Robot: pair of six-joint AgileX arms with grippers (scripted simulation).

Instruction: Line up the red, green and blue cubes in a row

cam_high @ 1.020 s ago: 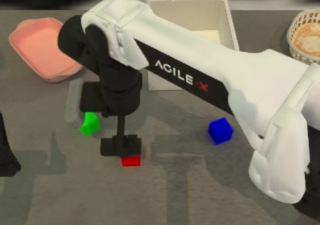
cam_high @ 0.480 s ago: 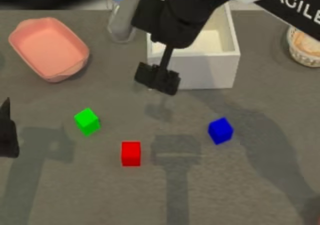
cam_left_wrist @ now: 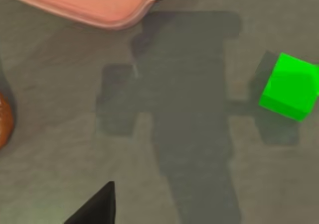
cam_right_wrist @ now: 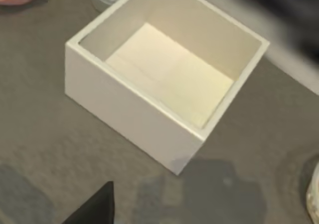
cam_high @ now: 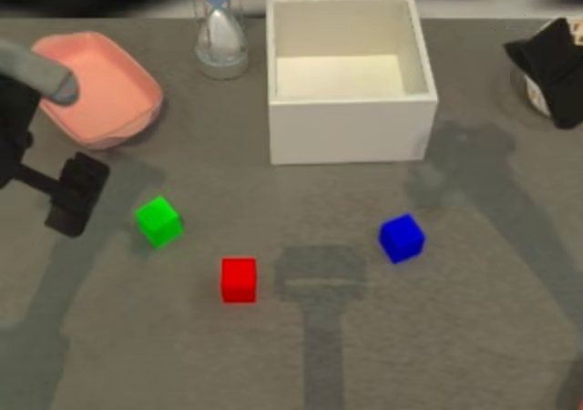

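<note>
Matt grey table [cam_high: 474, 337], smooth plain cubes, glossy pink tray [cam_high: 91, 87]

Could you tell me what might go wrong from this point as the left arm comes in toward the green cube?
The left end effector hangs beside the green cube, close to the pink tray; a wide approach might clip the tray. A skewed descent could nudge the cube instead of straddling it. Sliding it toward the red cube may bump that one out of line.

The top camera looks straight down on the whole grey table [cam_high: 474, 337]. The left wrist camera hangs close over the small bright green cube [cam_left_wrist: 290, 87], seen from above too [cam_high: 158, 220]. The right wrist camera slants down on the open white square box [cam_right_wrist: 124, 99]
</note>
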